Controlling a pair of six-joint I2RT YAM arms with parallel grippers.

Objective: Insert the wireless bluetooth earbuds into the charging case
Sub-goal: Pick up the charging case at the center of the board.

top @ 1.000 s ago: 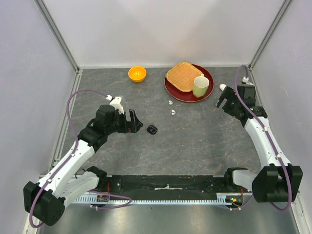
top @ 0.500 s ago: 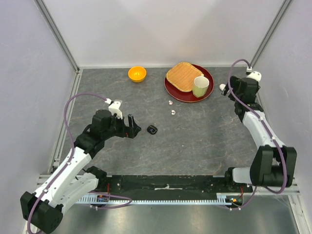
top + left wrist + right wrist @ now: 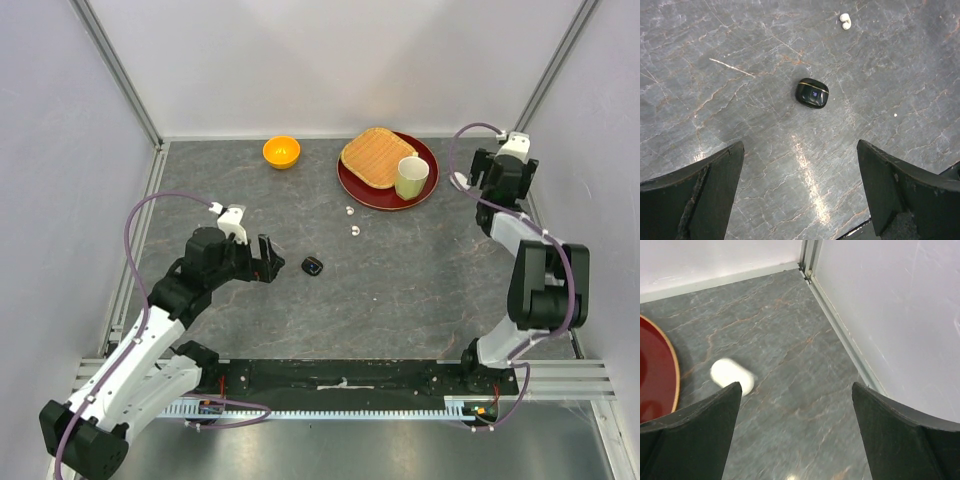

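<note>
A black charging case lies shut on the grey table, its small display lit. My left gripper hovers just left of it, open and empty. In the left wrist view the black case sits ahead of the left gripper, apart from both fingers. Two white earbuds lie loose beyond it; one white earbud shows at the top of the left wrist view. A white oval case lies at the far right. My right gripper is open beside it; the white case sits by the left finger of the right gripper.
A red plate at the back holds a wooden square and a pale cup. An orange bowl stands at the back left. The right wall and its rail run close by the right gripper.
The right arm has swung toward the far right corner, folding up beside the wall. The left arm has drawn back a little to the left. Both grippers stayed open.
</note>
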